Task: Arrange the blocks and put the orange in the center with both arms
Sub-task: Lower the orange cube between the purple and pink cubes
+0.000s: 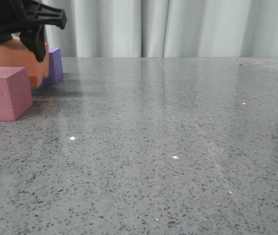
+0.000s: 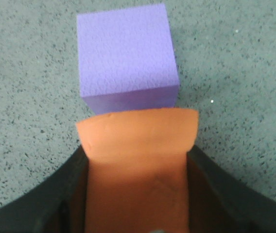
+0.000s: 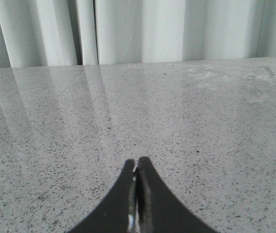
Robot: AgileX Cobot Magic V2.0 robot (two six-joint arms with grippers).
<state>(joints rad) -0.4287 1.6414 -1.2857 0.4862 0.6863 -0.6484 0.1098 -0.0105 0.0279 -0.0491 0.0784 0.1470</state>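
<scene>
My left gripper (image 1: pixel 31 41) is shut on the orange cube (image 1: pixel 19 61) at the far left of the table; in the left wrist view the orange cube (image 2: pixel 138 160) sits squeezed between the two black fingers (image 2: pixel 65 194). The purple cube (image 1: pixel 56 64) stands just behind the orange one, and in the left wrist view it (image 2: pixel 126 58) lies right past the orange cube's edge. The pink-red cube (image 1: pixel 4 93) stands in front of the orange one at the left edge. My right gripper (image 3: pixel 137 162) is shut and empty over bare table; it does not show in the front view.
The grey speckled table (image 1: pixel 168 147) stretches to the right of the cubes. White curtains (image 1: pixel 178 27) hang behind the table's far edge.
</scene>
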